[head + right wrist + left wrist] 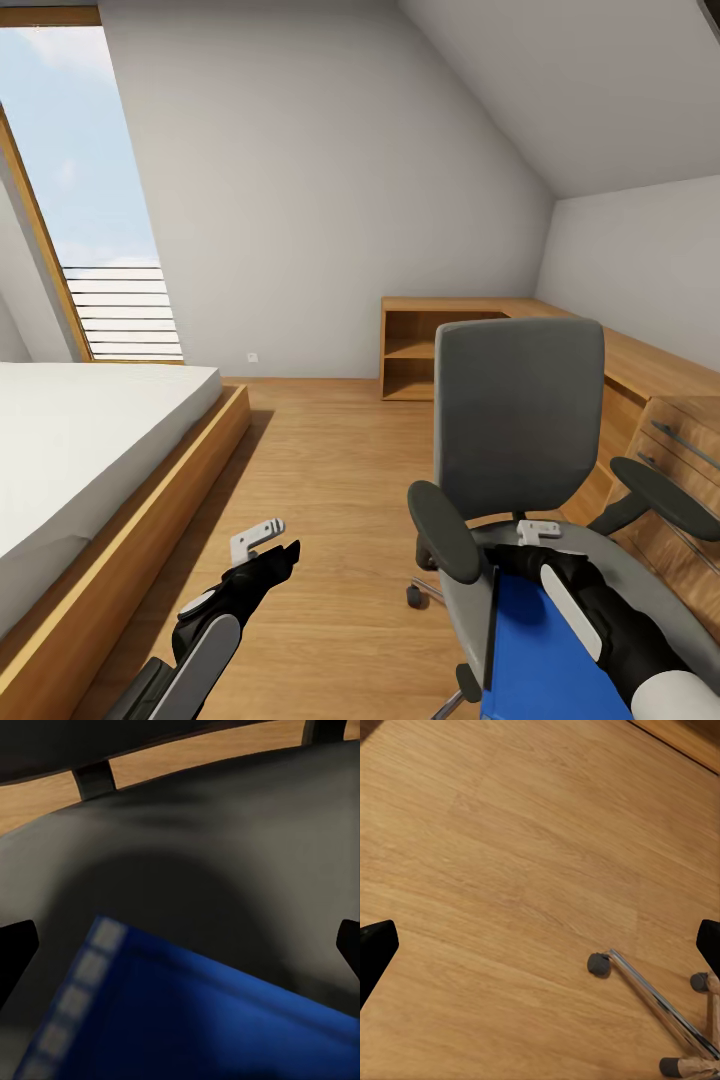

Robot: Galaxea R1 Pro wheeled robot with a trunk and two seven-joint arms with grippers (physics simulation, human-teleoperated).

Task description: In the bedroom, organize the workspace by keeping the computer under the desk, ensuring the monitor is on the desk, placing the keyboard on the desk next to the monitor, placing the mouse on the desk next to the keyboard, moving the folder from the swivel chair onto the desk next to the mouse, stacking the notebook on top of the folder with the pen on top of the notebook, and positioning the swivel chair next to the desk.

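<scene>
R gripper [180,945] open just above folder [187,1020] on swivel chair [520,400], L gripper [540,945] open over floor [510,832]

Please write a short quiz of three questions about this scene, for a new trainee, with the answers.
1. True or false: the blue folder lies on the seat of the swivel chair.
2. Which gripper hangs over the bare wood floor? A) left B) right
3. Fill in: in the right wrist view, the right gripper is open above the ____.

Key:
1. True.
2. A: the left gripper is open over the floor, beside the chair's chrome base.
3. Folder.
</scene>
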